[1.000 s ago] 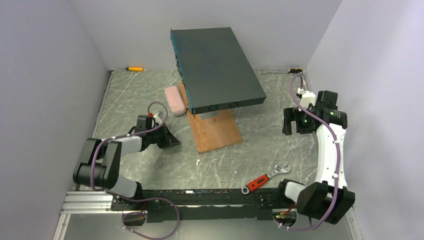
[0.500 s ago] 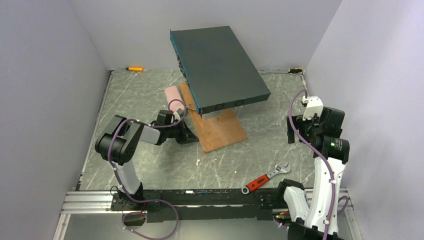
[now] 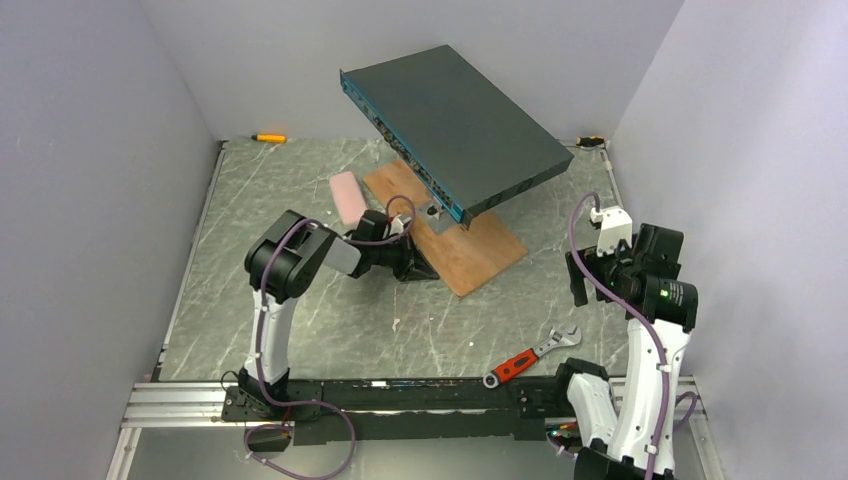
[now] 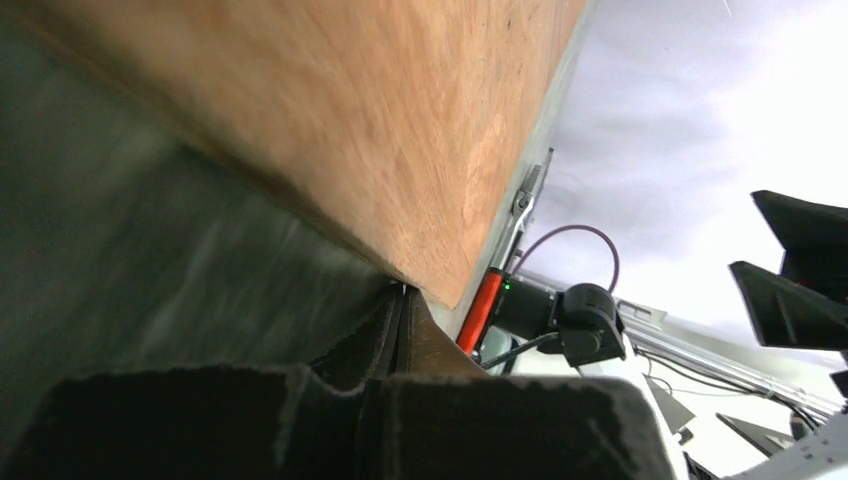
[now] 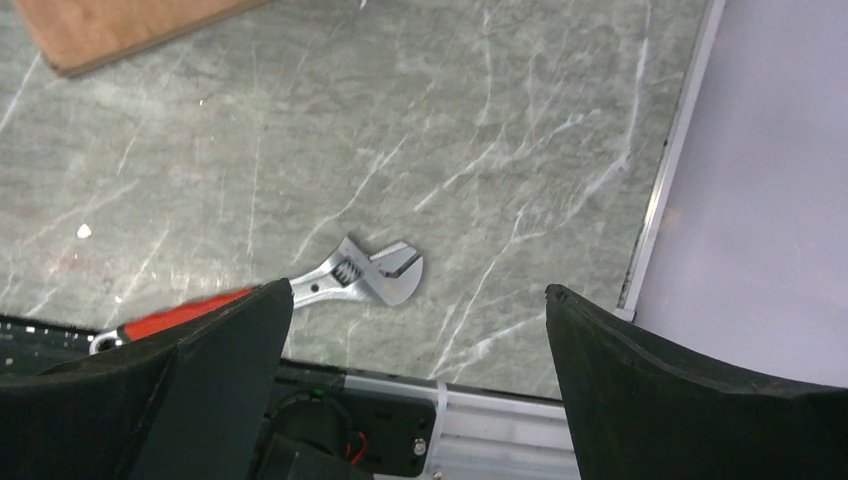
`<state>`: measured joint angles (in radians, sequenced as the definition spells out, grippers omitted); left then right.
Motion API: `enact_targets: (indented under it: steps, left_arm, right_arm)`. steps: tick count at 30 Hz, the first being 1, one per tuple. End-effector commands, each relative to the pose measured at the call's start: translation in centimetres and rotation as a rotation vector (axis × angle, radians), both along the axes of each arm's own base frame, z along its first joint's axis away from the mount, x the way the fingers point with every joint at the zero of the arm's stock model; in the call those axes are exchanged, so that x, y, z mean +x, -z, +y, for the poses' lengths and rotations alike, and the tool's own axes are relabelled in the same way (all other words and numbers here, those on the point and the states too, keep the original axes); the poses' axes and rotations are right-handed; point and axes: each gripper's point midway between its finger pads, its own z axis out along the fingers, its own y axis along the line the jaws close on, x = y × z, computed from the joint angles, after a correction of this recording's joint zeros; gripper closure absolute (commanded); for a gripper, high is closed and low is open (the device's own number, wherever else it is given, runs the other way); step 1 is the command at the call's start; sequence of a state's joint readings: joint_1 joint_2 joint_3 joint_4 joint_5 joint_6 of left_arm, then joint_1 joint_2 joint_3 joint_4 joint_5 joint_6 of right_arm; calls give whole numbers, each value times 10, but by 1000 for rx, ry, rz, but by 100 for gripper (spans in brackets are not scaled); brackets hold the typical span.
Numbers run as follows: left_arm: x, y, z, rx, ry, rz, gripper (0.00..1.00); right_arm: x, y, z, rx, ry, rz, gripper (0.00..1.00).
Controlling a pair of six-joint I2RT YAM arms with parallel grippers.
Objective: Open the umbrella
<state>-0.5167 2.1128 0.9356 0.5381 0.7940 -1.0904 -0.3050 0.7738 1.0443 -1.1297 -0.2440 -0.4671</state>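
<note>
The left pincer point(image 3: 422, 266), shut on nothing, has swung against the wooden board point(image 3: 470, 255), slewing it and the dark teal box point(image 3: 455, 125), while the umbrella point(image 3: 346, 196) lies folded on the desk point(image 3: 300, 320) beside the board and the right pincer point(image 5: 418, 288) gapes idle, so opening looks unstarted.

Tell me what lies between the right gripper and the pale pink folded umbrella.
In the top view, the reddish-brown wooden board lies between right gripper and umbrella, the dark teal flat box raised above it.
</note>
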Motion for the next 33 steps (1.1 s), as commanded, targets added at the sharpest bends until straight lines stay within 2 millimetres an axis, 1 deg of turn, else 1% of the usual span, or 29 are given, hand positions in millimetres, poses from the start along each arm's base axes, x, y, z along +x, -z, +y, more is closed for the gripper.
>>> enact_targets:
  steps: [1, 5, 7, 9, 11, 12, 13, 14, 15, 16, 17, 18, 19, 20, 21, 22, 23, 25, 28, 31, 33]
  left_arm:
    - [68, 8, -44, 37, -194, -169, 100]
    - [75, 10, -74, -2, -198, -144, 100]
    - [78, 6, -89, -27, -185, -153, 100]
    - [77, -2, -97, -57, -171, -168, 100]
    - [70, -17, -94, -82, -151, -191, 100]
    - [65, -23, -87, -79, -147, -202, 100]
    - [57, -26, -76, -67, -141, -206, 100]
    - [52, -34, -65, -63, -139, -220, 100]
    - [48, -42, -53, -60, -144, -230, 100]
    - [44, -52, -42, -61, -146, -247, 100]
    - [44, -64, -27, -56, -152, -275, 100]
    - [41, -72, -14, -47, -155, -287, 100]
    - [36, -75, -1, -34, -157, -288, 100]
    - [33, -78, 11, -26, -153, -295, 100]
    - [30, -83, 22, -19, -151, -302, 100]
    - [27, -87, 33, -10, -152, -310, 100]
    - [26, -91, 43, -3, -151, -325, 100]
    - [25, -98, 62, 9, -150, -343, 100]
    - [34, -113, 91, 41, -190, -390, 100]
    - [47, -133, 122, 77, -251, -444, 100]
    - [51, -145, 141, 101, -284, -467, 100]
  right_arm:
    - [-18, 8, 6, -3, -44, 59, 0]
    - [-30, 7, 14, 14, -84, 91, 0]
    - [-35, 7, 16, 11, -97, 100, 0]
    - [-41, 10, 21, 25, -133, 129, 0]
    - [-40, 16, 24, 49, -153, 152, 2]
    - [-37, 19, 24, 58, -147, 156, 3]
    - [-33, 22, 23, 63, -141, 155, 5]
    - [-27, 25, 21, 60, -135, 144, 6]
    - [-17, 26, 17, 42, -128, 107, 6]
    - [-11, 30, 12, 18, -112, 98, 6]
    - [-9, 38, 12, -10, -122, 123, 7]
    - [-5, 44, 10, -40, -113, 126, 8]
    - [-3, 48, 14, -55, -132, 137, 9]
    - [1, 47, 24, -73, -177, 131, 11]
    - [5, 46, 26, -97, -190, 115, 12]
    - [12, 43, 34, -126, -244, 80, 13]
    - [19, 41, 37, -152, -270, 52, 13]
    - [24, 44, 50, -177, -354, 50, 14]
    - [26, 53, 74, -213, -481, 60, 15]
    - [27, 64, 97, -255, -579, 58, 16]
    - [21, 76, 114, -303, -670, 64, 18]
